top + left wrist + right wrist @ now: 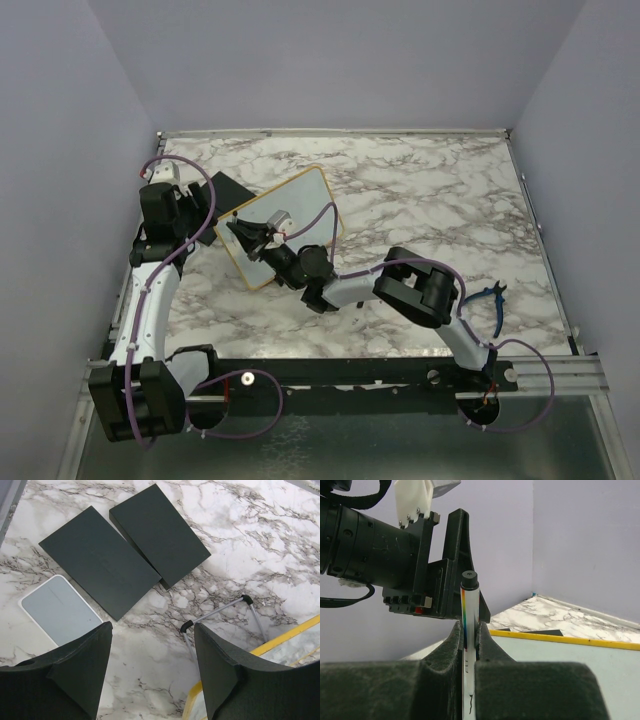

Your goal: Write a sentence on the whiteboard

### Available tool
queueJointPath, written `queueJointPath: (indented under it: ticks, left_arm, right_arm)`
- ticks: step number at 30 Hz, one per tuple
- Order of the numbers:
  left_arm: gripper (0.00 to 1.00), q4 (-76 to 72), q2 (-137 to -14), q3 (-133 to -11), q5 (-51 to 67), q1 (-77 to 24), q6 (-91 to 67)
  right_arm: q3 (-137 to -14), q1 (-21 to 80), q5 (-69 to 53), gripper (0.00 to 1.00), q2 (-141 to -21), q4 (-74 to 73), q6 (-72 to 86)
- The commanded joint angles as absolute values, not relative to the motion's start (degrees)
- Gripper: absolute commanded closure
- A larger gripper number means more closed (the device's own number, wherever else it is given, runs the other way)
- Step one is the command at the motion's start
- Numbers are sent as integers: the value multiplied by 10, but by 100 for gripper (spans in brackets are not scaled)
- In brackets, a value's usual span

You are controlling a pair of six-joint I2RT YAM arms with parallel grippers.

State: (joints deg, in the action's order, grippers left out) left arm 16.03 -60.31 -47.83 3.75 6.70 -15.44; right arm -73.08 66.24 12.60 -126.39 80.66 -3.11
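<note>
On the marble counter (450,200) the whiteboard (305,205) sits turned at an angle, left of the middle. The right fingers (530,685) are pressed tight on a marker (469,595) over its face. The left fingers (75,670) stand wide and hold nothing, just beside the yellow frame and near 2 black blocks (100,560). To my eye, the tip should touch lightly and travel in 1 level line, with the frame steadied.
</note>
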Motion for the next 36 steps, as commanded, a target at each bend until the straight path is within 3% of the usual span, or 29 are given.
queueJointPath:
  ticks: [1, 36]
  left_arm:
    - [32, 164, -592, -475, 53, 72, -156]
    - [33, 166, -591, -475, 52, 72, -153]
  right_arm:
    - [-748, 660, 140, 99, -1281, 806, -33]
    - [-716, 649, 168, 99, -1266, 829, -47]
